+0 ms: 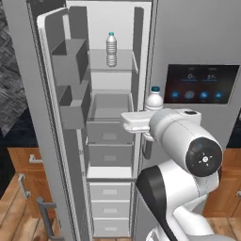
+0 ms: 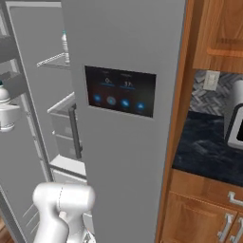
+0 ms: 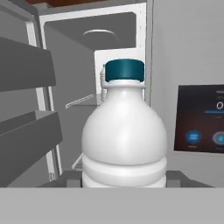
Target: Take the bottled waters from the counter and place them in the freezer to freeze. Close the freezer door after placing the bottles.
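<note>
Left base view, freezer door (image 1: pixel 56 94) swung open, one bottle (image 1: pixel 111 49) upright on the freezer (image 1: pixel 113 136) shelf, claw (image 1: pixel 149 134) clamped on a second bottle (image 1: pixel 154 100) before the opening, right base view, touchscreen door (image 2: pixel 121 90), counter (image 2: pixel 209 147), hand view, held bottle (image 3: pixel 124 131) upright

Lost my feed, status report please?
Gripper shut on second bottle, at open freezer front. First bottle upright on glass shelf. Freezer door wide open, way in clear.

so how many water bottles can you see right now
2. One bottle stands upright on the glass shelf inside the open freezer. The other bottle is held upright in the gripper, just in front of the freezer opening. Nothing suggests a hidden third.
</note>
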Motion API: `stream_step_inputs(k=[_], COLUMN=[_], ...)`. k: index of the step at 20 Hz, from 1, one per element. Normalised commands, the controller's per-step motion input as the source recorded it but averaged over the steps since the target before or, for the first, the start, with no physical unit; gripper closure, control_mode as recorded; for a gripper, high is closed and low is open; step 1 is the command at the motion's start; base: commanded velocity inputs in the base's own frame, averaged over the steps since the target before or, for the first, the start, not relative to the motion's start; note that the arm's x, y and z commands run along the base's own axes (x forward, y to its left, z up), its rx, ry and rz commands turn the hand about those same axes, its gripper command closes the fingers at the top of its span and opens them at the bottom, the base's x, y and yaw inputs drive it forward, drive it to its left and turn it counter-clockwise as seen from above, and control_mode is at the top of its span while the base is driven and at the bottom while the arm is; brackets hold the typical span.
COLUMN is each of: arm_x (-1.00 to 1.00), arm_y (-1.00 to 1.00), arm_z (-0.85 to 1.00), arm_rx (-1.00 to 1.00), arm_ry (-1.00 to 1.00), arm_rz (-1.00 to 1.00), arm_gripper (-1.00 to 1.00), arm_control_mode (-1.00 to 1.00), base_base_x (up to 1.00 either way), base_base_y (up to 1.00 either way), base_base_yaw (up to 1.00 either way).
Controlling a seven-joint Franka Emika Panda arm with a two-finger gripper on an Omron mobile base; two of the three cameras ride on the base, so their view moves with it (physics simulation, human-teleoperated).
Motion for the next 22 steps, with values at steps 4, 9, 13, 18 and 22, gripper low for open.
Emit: stream_step_inputs(k=[4,9,13,18,22], arm_x=[0.0,0.0,0.0,0.0,0.0], arm_y=[0.0,0.0,0.0,0.0,0.0], arm_z=[0.0,0.0,0.0,0.0,0.0], arm_rx=[0.0,0.0,0.0,0.0,0.0], arm_ry=[0.0,0.0,0.0,0.0,0.0], arm_rz=[0.0,0.0,0.0,0.0,0.0], arm_gripper=[1.0,1.0,1.0,1.0,1.0], arm_control_mode=[1.0,1.0,1.0,1.0,1.0], base_base_x=[0.5,0.45,0.29,0.45,0.55], base_base_y=[0.2,0.28,0.1,0.0,0.0], base_base_yaw=[0.0,0.0,-0.02,-0.04,-0.05])
